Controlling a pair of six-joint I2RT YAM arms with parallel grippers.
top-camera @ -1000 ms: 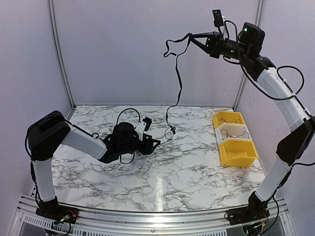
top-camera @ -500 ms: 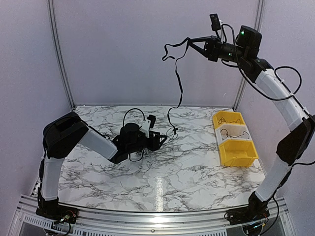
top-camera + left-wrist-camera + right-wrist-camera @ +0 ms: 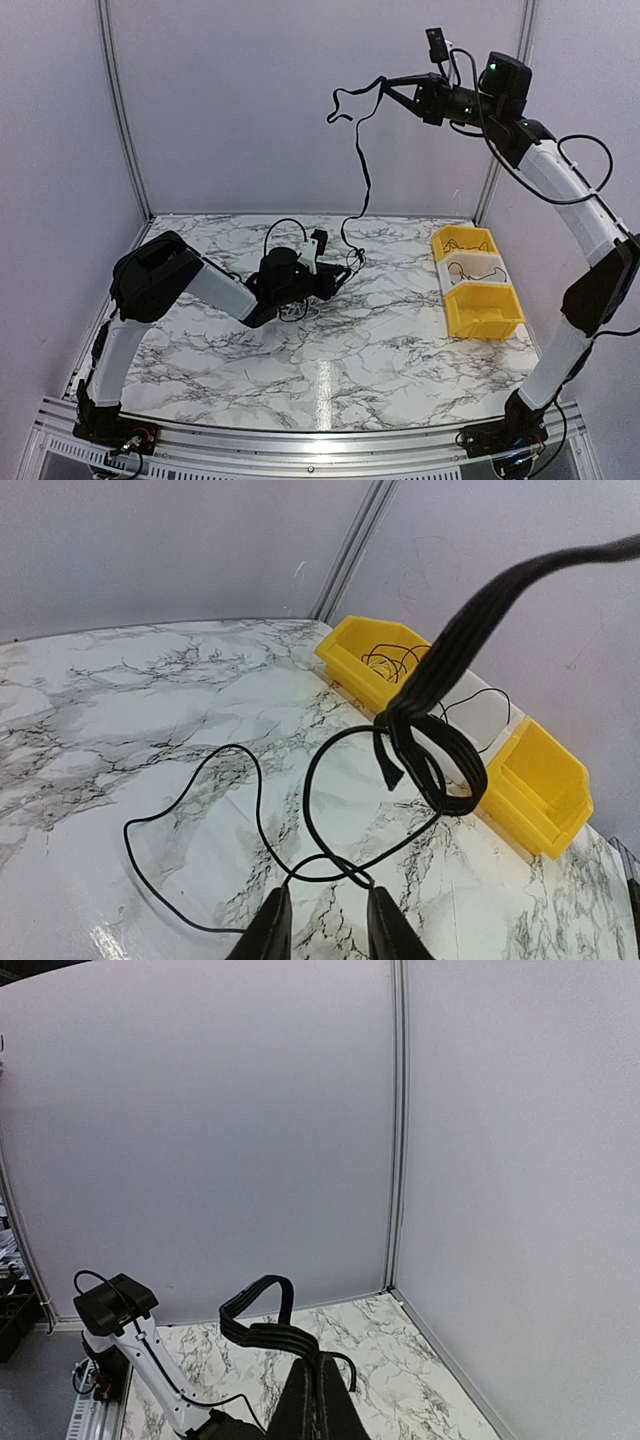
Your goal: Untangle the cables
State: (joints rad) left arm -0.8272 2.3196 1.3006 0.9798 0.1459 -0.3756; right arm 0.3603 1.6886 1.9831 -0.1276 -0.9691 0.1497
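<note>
A black cable (image 3: pixel 364 160) hangs from my right gripper (image 3: pixel 385 86), which is raised high at the back and shut on the cable's banded top part (image 3: pixel 262 1330). Its lower end reaches the marble table near my left gripper (image 3: pixel 342 274). In the left wrist view the banded loop (image 3: pixel 440 770) hangs just above the table. Thin black cable (image 3: pixel 250 810) curls on the marble and crosses itself right at the tips of my open left gripper (image 3: pixel 325 898). The right gripper (image 3: pixel 322 1362) shows its jaws pressed together around the band.
A row of yellow bins (image 3: pixel 497 322) stands at the right of the table; they also show in the left wrist view (image 3: pixel 545 785). The far bin (image 3: pixel 448 240) holds black wire, the middle one a black cable (image 3: pixel 470 268). Grey walls enclose the back and sides.
My left arm has reached to the right along the table, up to the cable's lower end. My right gripper has held still with the cable.
</note>
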